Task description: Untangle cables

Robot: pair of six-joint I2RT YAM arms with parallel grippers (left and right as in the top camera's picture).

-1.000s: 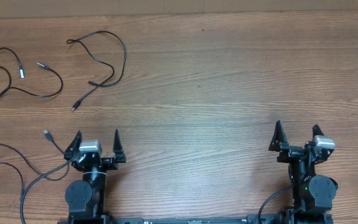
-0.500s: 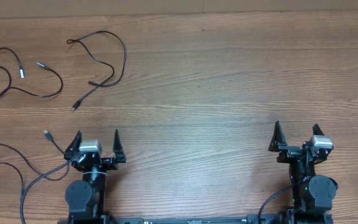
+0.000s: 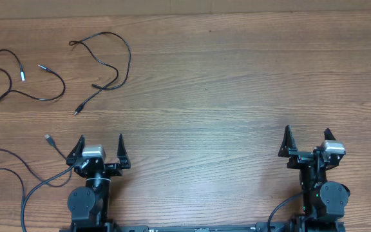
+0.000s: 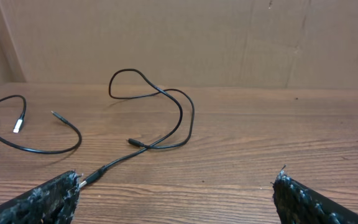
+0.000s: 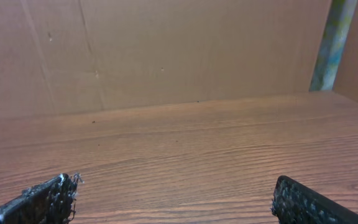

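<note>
Three separate black cables lie at the left of the wooden table. One loops at the back (image 3: 117, 59), one curls at the far left (image 3: 18, 93) with a white-tipped plug (image 3: 22, 75), and a third with a silver plug (image 3: 47, 138) runs beside my left arm. In the left wrist view the looped cable (image 4: 180, 118) lies ahead, its plug end near my left fingertip (image 4: 72, 182). My left gripper (image 3: 100, 140) (image 4: 178, 179) is open and empty. My right gripper (image 3: 308, 133) (image 5: 174, 183) is open over bare wood, far from any cable.
A brown cardboard wall (image 4: 229, 37) (image 5: 166, 50) closes off the back of the table. Thicker black arm wires (image 3: 281, 209) trail at the front edge by the arm bases. The wooden tabletop (image 3: 237, 84) stretches between and beyond the arms.
</note>
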